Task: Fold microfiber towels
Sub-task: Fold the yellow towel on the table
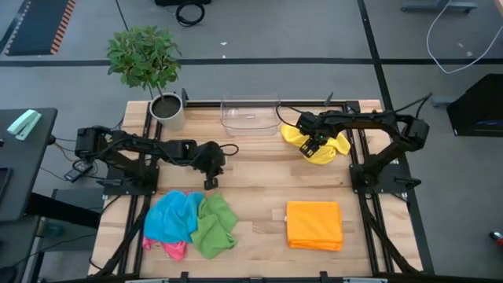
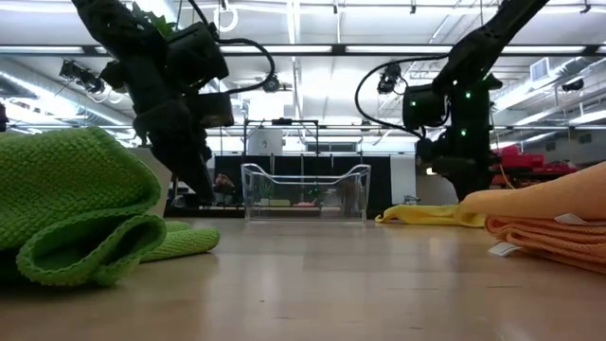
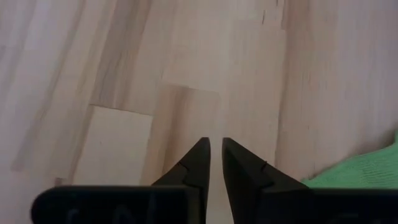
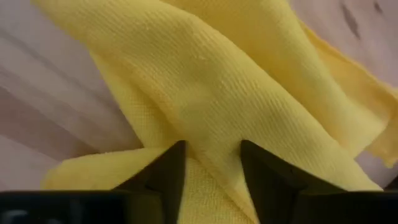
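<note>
I see the light wooden tabletop [image 1: 251, 177] carrying a folded orange microfiber towel [image 1: 314, 225] at the front. The right end effector [image 4: 211, 180], fingers spread, straddles a crumpled yellow microfiber towel [image 1: 316, 146] beside the clear plastic bin [image 1: 250, 112]. The left end effector [image 3: 215, 163], fingers almost together and holding nothing, hangs over bare wood near the green towel [image 1: 214, 226].

A yellow towel [image 1: 316, 146] lies crumpled at the back of the table. An orange one [image 1: 314, 225] sits folded flat at the front. Blue [image 1: 173, 218], green [image 1: 214, 226] and pink [image 1: 174, 250] towels lie bunched together.
</note>
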Action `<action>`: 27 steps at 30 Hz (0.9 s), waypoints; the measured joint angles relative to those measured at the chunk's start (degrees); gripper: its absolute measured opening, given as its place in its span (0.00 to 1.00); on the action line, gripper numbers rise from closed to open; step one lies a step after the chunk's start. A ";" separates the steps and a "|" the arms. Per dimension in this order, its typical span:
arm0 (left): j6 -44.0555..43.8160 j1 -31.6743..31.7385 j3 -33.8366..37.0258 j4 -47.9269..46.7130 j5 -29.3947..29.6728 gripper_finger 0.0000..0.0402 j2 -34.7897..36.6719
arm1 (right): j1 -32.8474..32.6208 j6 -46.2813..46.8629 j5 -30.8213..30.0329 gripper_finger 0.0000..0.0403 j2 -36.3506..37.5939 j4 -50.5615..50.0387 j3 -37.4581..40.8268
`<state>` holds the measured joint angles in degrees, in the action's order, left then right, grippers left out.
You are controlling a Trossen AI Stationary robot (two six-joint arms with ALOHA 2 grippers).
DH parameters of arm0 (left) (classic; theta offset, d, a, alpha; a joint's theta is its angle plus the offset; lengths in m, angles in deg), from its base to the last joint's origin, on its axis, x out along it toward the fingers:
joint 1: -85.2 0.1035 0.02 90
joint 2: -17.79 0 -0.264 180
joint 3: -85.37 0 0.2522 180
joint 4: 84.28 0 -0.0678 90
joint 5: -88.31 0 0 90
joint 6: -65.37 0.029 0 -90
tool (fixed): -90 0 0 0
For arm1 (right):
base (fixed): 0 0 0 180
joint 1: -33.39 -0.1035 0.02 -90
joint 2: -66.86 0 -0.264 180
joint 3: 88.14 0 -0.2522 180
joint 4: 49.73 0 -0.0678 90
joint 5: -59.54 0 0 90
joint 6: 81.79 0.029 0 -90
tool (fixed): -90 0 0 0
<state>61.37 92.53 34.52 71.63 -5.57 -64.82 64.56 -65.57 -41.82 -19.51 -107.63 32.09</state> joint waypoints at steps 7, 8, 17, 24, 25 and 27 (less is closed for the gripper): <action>-12.44 -1.53 0.00 2.89 -6.48 0.11 0.00 | -5.26 2.85 1.37 0.03 7.11 -0.35 0.02; -14.70 -2.56 0.00 4.00 -6.56 0.11 0.00 | -6.27 3.66 2.99 0.03 8.75 -0.38 0.02; -30.58 -21.00 -0.01 20.38 11.13 0.09 -0.04 | -25.51 21.40 22.53 0.01 19.53 5.54 0.02; -28.80 -33.53 -6.12 24.43 32.49 0.12 -4.46 | -42.43 29.49 15.10 0.01 16.34 11.62 0.02; -27.35 -34.12 -7.15 24.41 33.36 0.14 -5.90 | -43.01 30.38 14.52 0.01 15.59 11.90 0.02; -25.37 -34.56 -9.50 23.89 34.00 0.18 -9.75 | -43.08 31.67 13.95 0.01 14.36 12.69 0.02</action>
<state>36.00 57.97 25.02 95.52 28.44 -74.57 21.47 -33.90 -27.87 -5.15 -94.93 32.10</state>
